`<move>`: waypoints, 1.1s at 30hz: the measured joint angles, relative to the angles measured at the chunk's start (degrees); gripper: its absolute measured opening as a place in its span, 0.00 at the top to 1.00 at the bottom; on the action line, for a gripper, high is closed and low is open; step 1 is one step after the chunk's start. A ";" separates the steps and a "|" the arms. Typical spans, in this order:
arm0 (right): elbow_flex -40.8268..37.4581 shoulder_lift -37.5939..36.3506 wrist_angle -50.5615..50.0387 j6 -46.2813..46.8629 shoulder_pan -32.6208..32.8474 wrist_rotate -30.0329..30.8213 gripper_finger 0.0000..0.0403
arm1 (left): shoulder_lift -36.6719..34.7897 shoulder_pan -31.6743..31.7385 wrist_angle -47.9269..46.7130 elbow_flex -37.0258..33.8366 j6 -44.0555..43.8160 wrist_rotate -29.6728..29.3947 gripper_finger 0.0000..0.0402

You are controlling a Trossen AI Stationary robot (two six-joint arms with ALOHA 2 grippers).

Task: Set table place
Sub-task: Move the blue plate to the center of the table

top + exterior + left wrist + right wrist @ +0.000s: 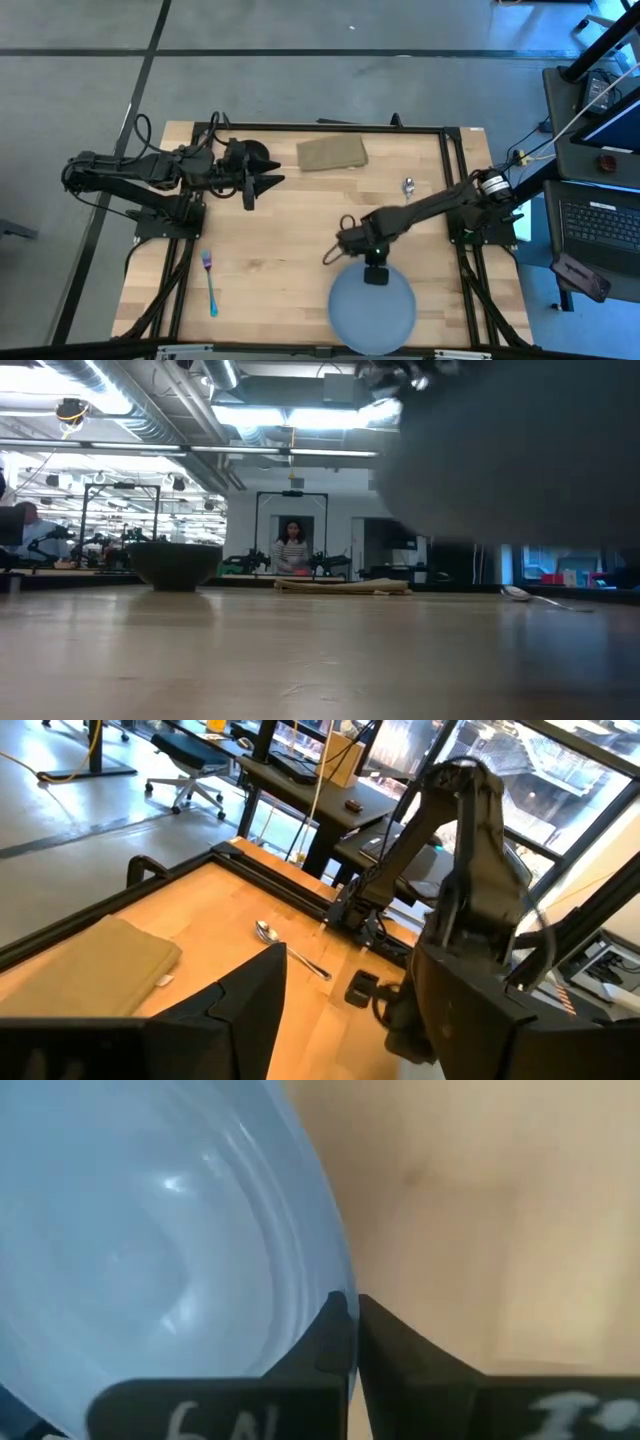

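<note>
A round pale blue plate (372, 312) is at the table's near edge, right of the middle. My right gripper (375, 274) is shut on its far rim. My left gripper (262, 184) is open and empty at the far left, next to the small black bowl (256, 156), which stands on the tabletop (175, 565). The fork with a blue handle and purple tines (210, 282) lies flat near the left front. The silver spoon (408, 186) lies flat at the far right and also shows in the left wrist view (285, 945). My right gripper pinches the plate's rim (338, 1302) on the plate's far side between its two fingers, one on the plate's inner face and one outside it. The fingers come from the far side, slanting down. In the low view the plate (520, 460) shows as a blurred grey mass above the tabletop.
An olive folded cloth (333, 152) lies at the table's far edge, between the bowl and the spoon. The table's black frame (320, 126) runs around the light wood top. Bare wood lies in the middle (290, 240). A person stands far behind the table (291, 548).
</note>
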 joint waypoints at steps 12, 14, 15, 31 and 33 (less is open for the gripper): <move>14.87 -0.09 3.00 3.99 -20.11 3.91 0.97 | 0.02 0.02 0.47 0.00 0.01 0.00 0.48; 13.98 -0.01 2.82 5.47 -22.82 4.70 0.97 | 0.01 0.11 0.66 0.00 0.03 -0.23 0.47; 13.42 0.30 2.79 6.47 -23.88 5.34 0.97 | 0.02 0.36 0.93 0.00 0.04 -1.11 0.47; 7.84 10.58 5.78 10.95 -24.89 2.81 0.97 | 3.22 1.37 -0.26 -0.04 -0.35 -4.61 0.49; 7.84 11.48 6.40 10.64 -24.82 2.77 0.96 | 3.41 1.53 -0.50 -0.04 -0.33 -4.50 0.49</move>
